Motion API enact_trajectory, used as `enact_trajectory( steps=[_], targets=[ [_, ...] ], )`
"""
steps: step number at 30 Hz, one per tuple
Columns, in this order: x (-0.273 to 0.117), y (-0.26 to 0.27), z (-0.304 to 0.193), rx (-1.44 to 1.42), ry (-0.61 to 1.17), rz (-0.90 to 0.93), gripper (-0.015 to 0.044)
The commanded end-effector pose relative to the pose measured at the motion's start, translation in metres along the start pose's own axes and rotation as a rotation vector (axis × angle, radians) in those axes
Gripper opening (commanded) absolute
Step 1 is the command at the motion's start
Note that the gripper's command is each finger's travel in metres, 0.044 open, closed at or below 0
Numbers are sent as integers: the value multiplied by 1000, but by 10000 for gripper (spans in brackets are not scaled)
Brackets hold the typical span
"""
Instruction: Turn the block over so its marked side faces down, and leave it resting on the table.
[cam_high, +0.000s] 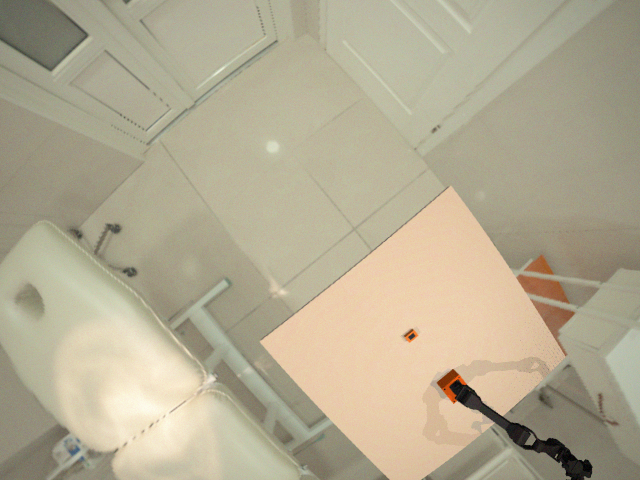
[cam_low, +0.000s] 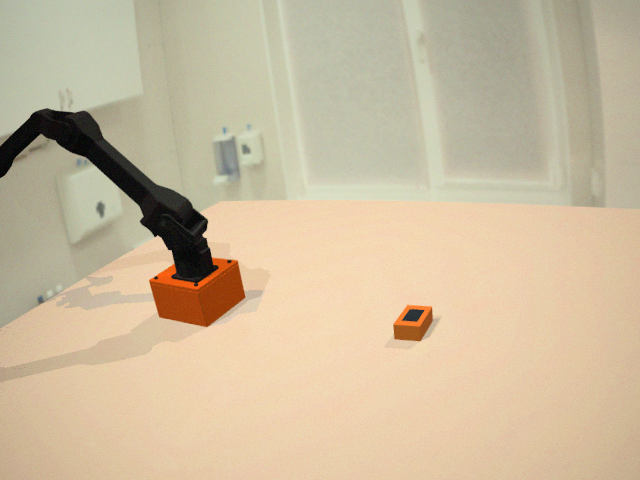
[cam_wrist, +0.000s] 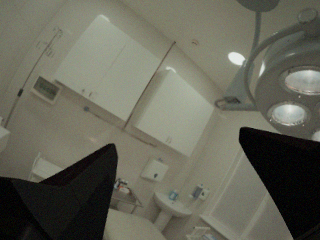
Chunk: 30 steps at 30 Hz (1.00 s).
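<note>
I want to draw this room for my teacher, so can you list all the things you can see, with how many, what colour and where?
block: one, orange with a dark patch facing up, lying on the table, apart from the arm.
table: one, pale peach, under the block and the arm's base.
padded couch: one, white, on the floor beside the table.
doors: several, white, along the walls.
wall cupboards: two, white, high on the wall.
ceiling lamp: one, grey, round lights, overhead.
sink: one, white, on the far wall.
base box: one, orange, on the table near its edge.
arm: one, black, bent over from its base.
gripper: one, black, jaws wide apart, empty, pointing up at the room.
</note>
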<state>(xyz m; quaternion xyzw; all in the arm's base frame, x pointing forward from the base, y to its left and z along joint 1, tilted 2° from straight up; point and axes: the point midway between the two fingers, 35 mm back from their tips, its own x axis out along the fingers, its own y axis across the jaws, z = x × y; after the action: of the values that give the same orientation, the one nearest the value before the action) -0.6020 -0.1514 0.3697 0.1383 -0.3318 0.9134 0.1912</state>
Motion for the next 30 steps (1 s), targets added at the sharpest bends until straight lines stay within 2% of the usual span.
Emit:
enact_trajectory(
  steps=[1,2,10,19,30],
  targets=[
    [-2,2,2,3,-2,4,426],
    [-6,6,6,12,-9,15,440],
    [-81,82,76,89,-92,254,440],
    [-169,142,124,139,-119,500,440],
    [-331,194,196,149,-207,876,440]
  ],
)
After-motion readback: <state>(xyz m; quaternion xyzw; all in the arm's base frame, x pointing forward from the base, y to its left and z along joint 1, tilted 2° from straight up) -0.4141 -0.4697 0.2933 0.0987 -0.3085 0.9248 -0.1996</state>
